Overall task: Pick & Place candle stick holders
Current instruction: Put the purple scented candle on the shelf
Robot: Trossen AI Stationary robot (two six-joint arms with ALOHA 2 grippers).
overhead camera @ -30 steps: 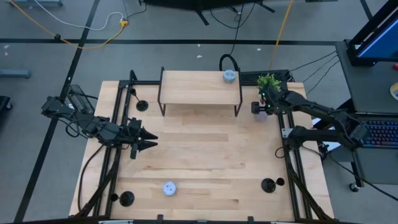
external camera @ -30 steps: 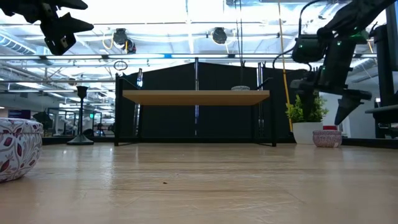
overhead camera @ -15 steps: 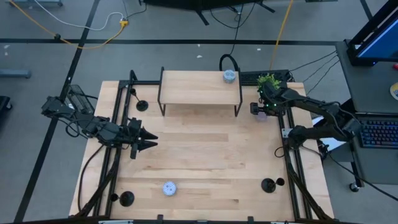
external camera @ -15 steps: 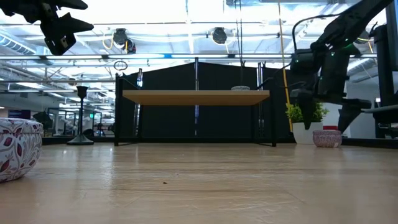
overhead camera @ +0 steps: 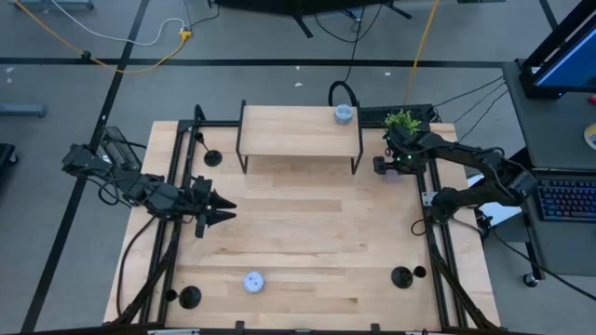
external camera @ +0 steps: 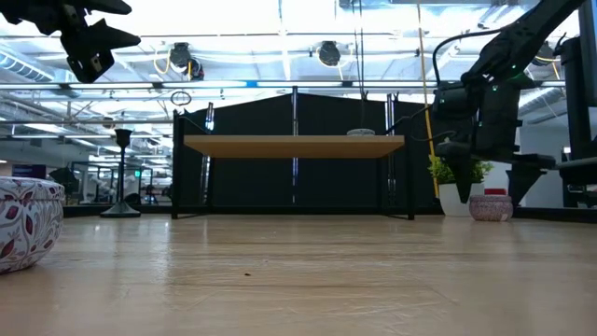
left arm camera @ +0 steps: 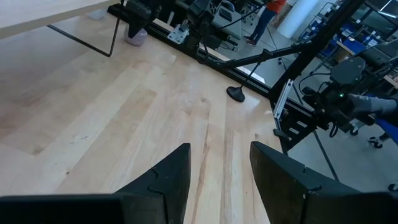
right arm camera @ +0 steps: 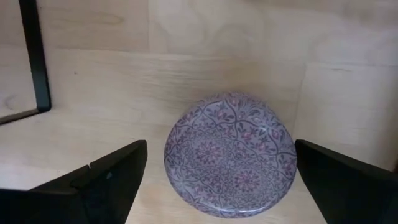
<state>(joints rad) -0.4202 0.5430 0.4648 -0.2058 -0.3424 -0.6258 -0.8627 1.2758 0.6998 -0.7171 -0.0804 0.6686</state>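
- Keeping the left gripper [overhead camera: 226,209] parked at the middle left of the high view, just as a second ago, fingers apart and holding nothing.
- Leaving the upper-left black stand standing on the table [overhead camera: 307,233] just above that gripper in the frame, near but apart from it, and the lower-left black stand well below it, at the bottom left.
- Showing the small wooden shelf [overhead camera: 298,130] at top centre.
- Lowering the right gripper [overhead camera: 383,164] at the upper right, beside the shelf's right end; sinking visibly over the last second in the low view.
- Spreading its fingers wide on either side of a lavender patterned puck [right arm camera: 229,154] in the right wrist view, without touching it.
- Closing in, seemingly, on that puck, likely a candle stick holder, so likely bringing the task nearer.
- Leaving the lower-right black stand untouched at the bottom right, well apart from the right gripper and straight below it in the frame.
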